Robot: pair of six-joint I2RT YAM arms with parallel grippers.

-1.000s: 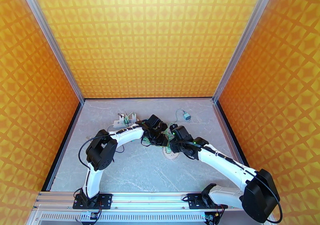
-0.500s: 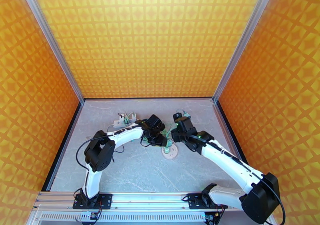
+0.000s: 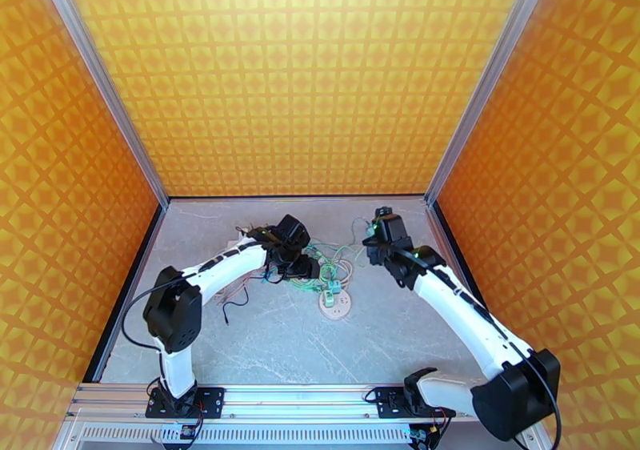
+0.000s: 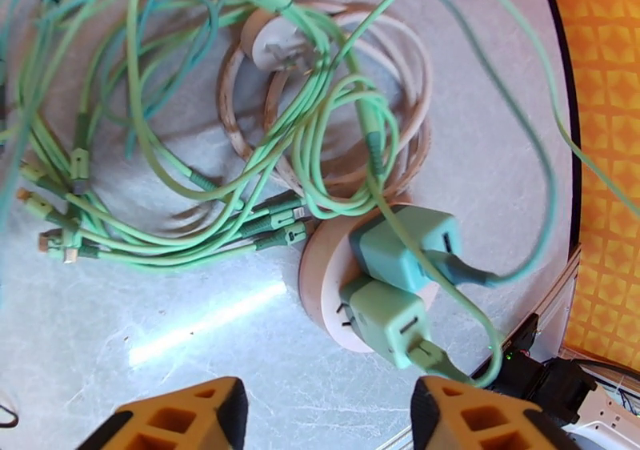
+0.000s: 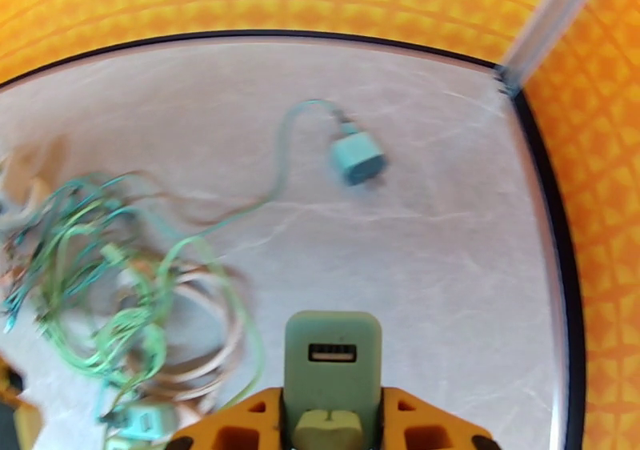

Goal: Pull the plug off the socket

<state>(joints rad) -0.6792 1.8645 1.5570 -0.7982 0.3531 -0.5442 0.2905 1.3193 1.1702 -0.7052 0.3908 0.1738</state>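
Your right gripper (image 5: 332, 415) is clamped on a boxy mint-green plug (image 5: 333, 355), carried well away from the round beige socket (image 4: 320, 279). One off, then! Two matte green plugs (image 4: 404, 247) sit on that disc, the nearer perhaps half out. Your left gripper (image 4: 324, 415) hangs released above it, beside glossy, tangled cables (image 4: 160, 123).

Tangled green cables (image 4: 276, 221), grey marbled table (image 3: 280, 339), orange patterned walls (image 3: 296, 83)
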